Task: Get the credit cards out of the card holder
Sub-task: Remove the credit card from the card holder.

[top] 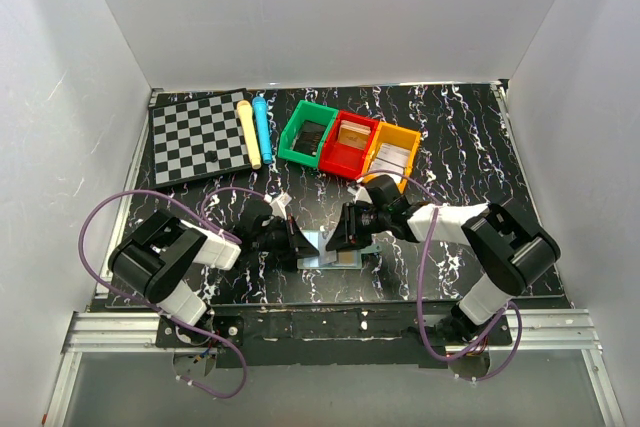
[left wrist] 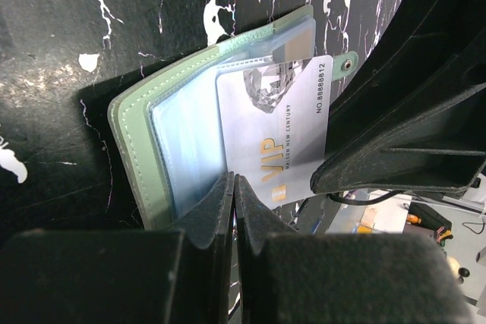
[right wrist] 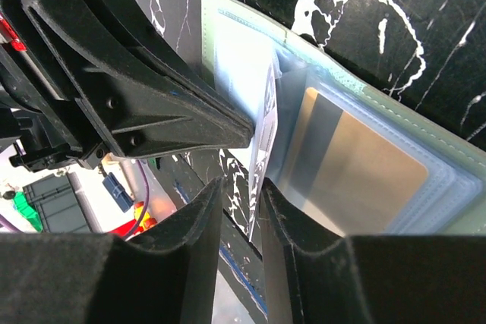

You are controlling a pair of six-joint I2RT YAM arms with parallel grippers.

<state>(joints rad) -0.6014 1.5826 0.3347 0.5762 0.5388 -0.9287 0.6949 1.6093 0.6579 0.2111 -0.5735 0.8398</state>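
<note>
The card holder (top: 322, 250) lies open near the table's front edge, between both grippers. In the left wrist view it shows a green cover (left wrist: 129, 149) and clear sleeves. A silver VIP credit card (left wrist: 273, 134) sticks partly out of a sleeve. My left gripper (left wrist: 234, 180) is shut on a sleeve edge of the holder. My right gripper (right wrist: 241, 187) is open, with the silver card (right wrist: 267, 111) edge-on between its jaws, close to the right finger. A tan credit card (right wrist: 357, 172) sits inside another sleeve. In the top view the left gripper (top: 303, 247) and right gripper (top: 340, 242) almost meet.
Green (top: 308, 133), red (top: 349, 144) and orange (top: 393, 155) bins stand behind the holder. A checkerboard (top: 198, 137) with a yellow stick (top: 247, 132) and a blue stick (top: 263, 127) lies at the back left. White walls enclose the table.
</note>
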